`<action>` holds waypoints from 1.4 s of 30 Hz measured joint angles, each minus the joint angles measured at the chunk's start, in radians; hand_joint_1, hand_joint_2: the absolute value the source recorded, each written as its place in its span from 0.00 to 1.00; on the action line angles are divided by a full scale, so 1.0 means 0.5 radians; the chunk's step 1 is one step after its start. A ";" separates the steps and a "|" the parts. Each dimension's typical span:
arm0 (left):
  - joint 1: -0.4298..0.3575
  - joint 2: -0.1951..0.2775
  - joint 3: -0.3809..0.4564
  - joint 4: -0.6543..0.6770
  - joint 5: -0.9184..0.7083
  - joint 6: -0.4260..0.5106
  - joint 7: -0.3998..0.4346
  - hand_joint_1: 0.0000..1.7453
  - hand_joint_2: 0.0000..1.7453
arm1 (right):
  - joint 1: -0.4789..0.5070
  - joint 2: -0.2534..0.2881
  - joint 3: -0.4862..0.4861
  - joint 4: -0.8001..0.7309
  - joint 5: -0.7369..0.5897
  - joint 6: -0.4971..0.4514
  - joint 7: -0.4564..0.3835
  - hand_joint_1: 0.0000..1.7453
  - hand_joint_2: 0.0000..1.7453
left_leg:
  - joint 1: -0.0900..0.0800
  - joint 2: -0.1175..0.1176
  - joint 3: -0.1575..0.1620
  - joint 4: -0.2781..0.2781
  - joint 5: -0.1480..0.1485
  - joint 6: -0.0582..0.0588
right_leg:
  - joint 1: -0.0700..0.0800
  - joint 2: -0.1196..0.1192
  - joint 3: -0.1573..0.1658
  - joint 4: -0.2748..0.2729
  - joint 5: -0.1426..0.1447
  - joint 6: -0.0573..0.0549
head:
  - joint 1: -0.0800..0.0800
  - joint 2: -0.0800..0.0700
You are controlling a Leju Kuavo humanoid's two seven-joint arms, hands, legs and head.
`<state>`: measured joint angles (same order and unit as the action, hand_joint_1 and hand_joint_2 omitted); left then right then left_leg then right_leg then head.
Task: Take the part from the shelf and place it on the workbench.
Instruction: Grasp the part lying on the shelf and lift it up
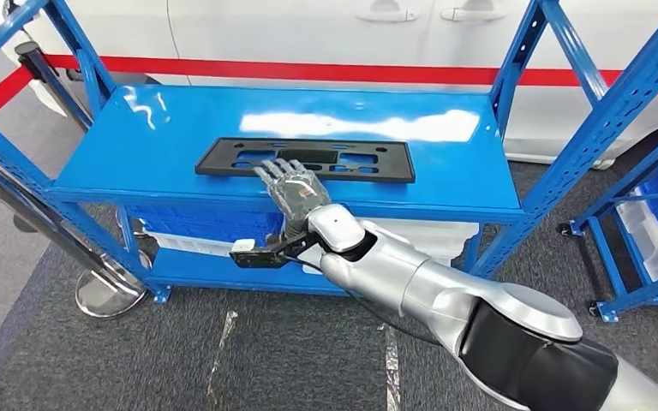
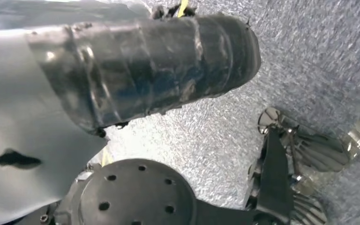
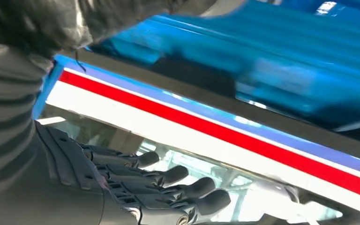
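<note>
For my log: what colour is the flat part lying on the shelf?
Black; the part lies on the blue shelf, clearest in the head view.

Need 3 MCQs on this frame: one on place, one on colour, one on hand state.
1. Where does the black part lie?
A. floor
B. top of the blue shelf
C. lower shelf level

2. What colour is the stripe on the white vehicle behind?
A. green
B. yellow
C. red

3. How is the right hand?
A. fingers spread, at the part's near edge
B. lifting the part clear
C. hanging by the floor

Key: 1 B, it lies flat on the top level. 2 C, red band. 3 A, fingers apart, part still lying flat.
</note>
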<state>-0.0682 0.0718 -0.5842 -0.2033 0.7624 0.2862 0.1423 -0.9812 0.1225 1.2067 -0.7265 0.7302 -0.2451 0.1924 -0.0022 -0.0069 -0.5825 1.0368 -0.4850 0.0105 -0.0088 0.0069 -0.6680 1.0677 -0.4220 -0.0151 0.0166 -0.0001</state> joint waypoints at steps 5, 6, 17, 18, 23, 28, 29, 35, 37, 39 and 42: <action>-0.002 -0.005 -0.002 0.000 0.006 0.000 0.003 0.00 0.00 | -0.004 0.003 0.000 0.001 0.005 -0.002 0.001 0.00 1.00 | 0.016 0.005 -0.155 0.328 -0.157 -0.048 | -0.017 0.000 0.037 -0.021 -0.015 -0.038 | -0.019 0.000; -0.002 -0.004 -0.002 0.000 0.006 0.001 0.003 0.00 0.00 | -0.002 0.004 0.001 0.002 0.005 -0.002 0.002 0.00 1.00 | 0.020 0.005 -0.228 0.450 -0.190 -0.055 | -0.017 0.000 0.043 -0.021 -0.019 -0.041 | -0.020 0.000; 0.000 0.001 -0.007 0.000 0.025 0.011 0.002 0.00 0.00 | -0.008 0.000 0.001 0.004 0.039 0.004 0.037 0.00 1.00 | 0.005 0.005 -0.056 -0.065 0.123 0.016 | -0.005 0.008 0.104 -0.033 -0.073 0.026 | -0.016 -0.001; 0.004 0.002 -0.007 0.000 0.027 0.010 0.002 0.00 0.00 | -0.015 -0.005 0.001 0.004 0.044 0.010 0.044 0.00 1.00 | 0.011 0.007 -0.039 -0.085 0.129 0.025 | -0.002 0.007 0.084 0.017 -0.103 0.035 | -0.014 -0.001; 0.001 0.002 -0.009 0.000 0.044 0.002 -0.001 0.00 0.00 | -0.024 -0.050 0.001 0.004 0.069 0.048 0.080 0.00 1.00 | 0.009 0.007 -0.020 -0.078 0.107 0.052 | -0.001 0.002 -0.175 0.477 -0.247 0.041 | -0.010 0.000; 0.005 0.003 -0.012 0.001 0.050 0.002 0.001 0.00 0.00 | -0.035 -0.078 0.001 0.001 0.074 0.063 0.094 0.00 1.00 | 0.001 0.001 -0.025 0.002 0.037 0.021 | 0.001 -0.003 0.016 0.017 -0.012 0.020 | -0.012 0.000; 0.003 0.004 -0.012 0.001 0.051 0.002 0.002 0.00 0.00 | -0.036 -0.081 0.001 -0.001 0.074 0.065 0.097 0.00 1.00 | -0.003 0.001 -0.029 0.007 0.030 0.014 | 0.004 -0.001 0.023 0.006 -0.025 0.012 | -0.012 0.000; 0.001 0.001 -0.019 0.001 0.061 0.003 0.001 0.00 0.00 | -0.042 -0.103 0.000 -0.007 0.073 0.066 0.120 0.00 1.00 | 0.010 0.008 -0.143 0.262 -0.110 -0.035 | -0.013 0.004 0.050 -0.010 -0.037 -0.036 | -0.023 0.000; 0.001 0.004 -0.028 0.001 0.061 0.004 -0.002 0.00 0.00 | -0.041 -0.114 0.000 -0.007 0.069 0.068 0.123 0.00 1.00 | 0.017 0.008 -0.275 0.497 -0.185 -0.049 | -0.013 0.004 0.061 -0.010 -0.048 -0.042 | -0.025 -0.001; 0.005 0.003 -0.034 0.001 0.063 0.006 -0.003 0.00 0.00 | -0.033 -0.127 0.000 -0.006 0.066 0.068 0.128 0.00 1.00 | 0.019 0.008 -0.310 0.509 -0.123 -0.047 | -0.012 0.007 0.080 -0.010 -0.063 -0.040 | -0.026 0.000; 0.007 0.004 -0.036 0.001 0.067 0.010 -0.003 0.00 0.00 | -0.029 -0.142 0.000 -0.004 0.064 0.068 0.136 0.00 1.00 | 0.013 0.006 -0.156 0.145 0.095 -0.021 | -0.012 0.010 0.127 -0.020 -0.088 -0.030 | -0.025 -0.001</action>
<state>-0.0647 0.0736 -0.6022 -0.2028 0.7958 0.2912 0.1408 -0.9957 0.0514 1.2066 -0.7286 0.7624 -0.2111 0.2606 0.0041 -0.0038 -0.6604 1.1095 -0.4373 -0.0001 -0.0147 0.0118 -0.6044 1.0576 -0.4661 -0.0301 0.0043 -0.0004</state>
